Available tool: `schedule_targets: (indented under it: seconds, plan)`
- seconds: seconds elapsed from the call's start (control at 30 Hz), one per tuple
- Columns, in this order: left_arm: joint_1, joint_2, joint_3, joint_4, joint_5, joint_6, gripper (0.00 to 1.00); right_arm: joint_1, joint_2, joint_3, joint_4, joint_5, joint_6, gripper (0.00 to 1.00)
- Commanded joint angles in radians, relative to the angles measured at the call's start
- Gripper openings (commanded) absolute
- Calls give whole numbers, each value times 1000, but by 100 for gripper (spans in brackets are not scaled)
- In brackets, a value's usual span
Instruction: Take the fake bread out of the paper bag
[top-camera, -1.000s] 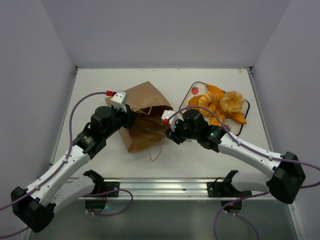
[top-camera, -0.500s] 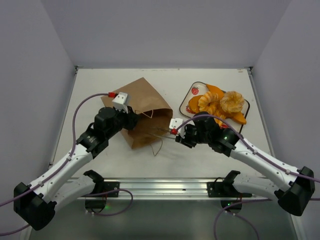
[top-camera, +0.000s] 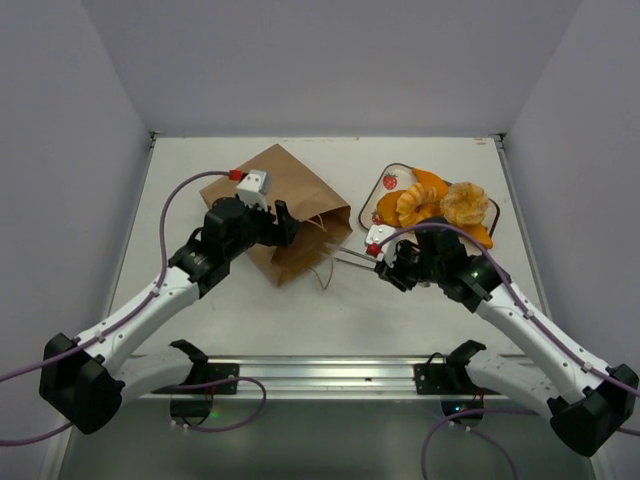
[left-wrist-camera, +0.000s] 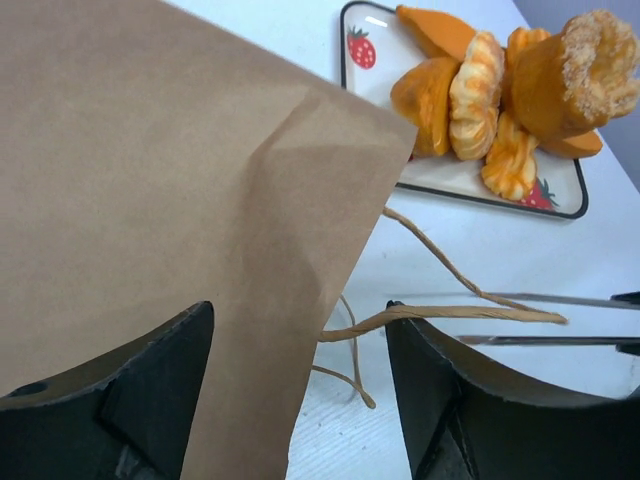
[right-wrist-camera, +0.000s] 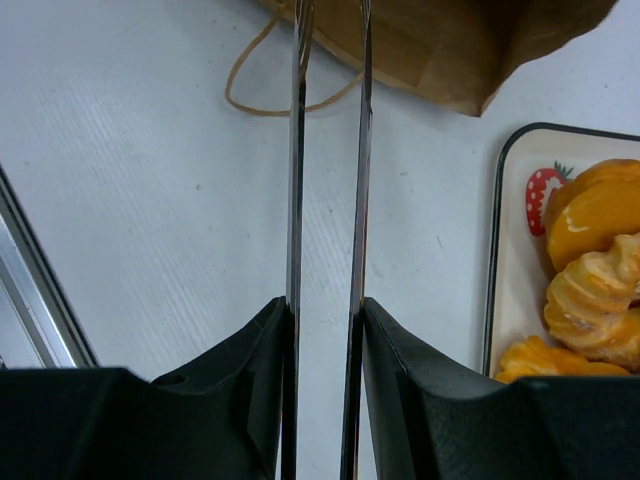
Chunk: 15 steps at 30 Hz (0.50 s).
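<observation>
**A:** From above, where does everything sit?

**B:** The tall brown kraft paper bag (top-camera: 290, 195) lies on its side on the white table (top-camera: 250, 310), its mouth turned towards the right arm. The left gripper (top-camera: 282, 224) hangs over the bag, jaws spread and holding nothing. The right gripper (top-camera: 386, 262), just right of the bag, is clamped on long thin metal tongs (top-camera: 352, 256) whose tips reach the bag's mouth. The orange fake bread (top-camera: 440, 208) is heaped on a white strawberry-print tray (top-camera: 390, 181) to the right of the bag. I cannot tell whether any is inside the bag.

**A:** And the left wrist view?

**B:** The black fingers (left-wrist-camera: 150, 390) stand wide apart with bag paper beyond them. A twisted paper handle (left-wrist-camera: 450, 313) trails from the bag towards the tong tips.

**A:** Right wrist?

**B:** The two tong blades run out between the fingers with a narrow gap between them. They end at the bag's mouth, beside a handle loop.

**A:** What worries you?

**B:** Nothing pins the bag, so a push from the tongs could slide it or fold its mouth shut. The tips might also snag the handle instead of bread. The heaped tray near the bag crowds the right arm's path.
</observation>
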Motion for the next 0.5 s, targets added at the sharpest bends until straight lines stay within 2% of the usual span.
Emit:
schedule_targets:
  seconds: [0.0,0.07,0.2,0.33,0.4,0.47]
  plan:
    - [-5,-41,102,-8,-3,38,74,-3,21,-1,-7,-54,0,37]
    - [-5,-49,125,-39,18,73,99,-3,50,13,-7,-59,-1,37]
    - [-5,-16,140,-123,109,116,100,-3,102,43,-5,-59,-7,37]
    - [-5,-64,90,-83,201,111,100,-3,164,69,8,-54,-15,36]
    - [-5,-117,88,-85,195,122,99,-3,193,74,30,-46,-15,36]
    - [-3,-152,108,-121,125,133,100,-3,211,83,45,-40,-12,36]
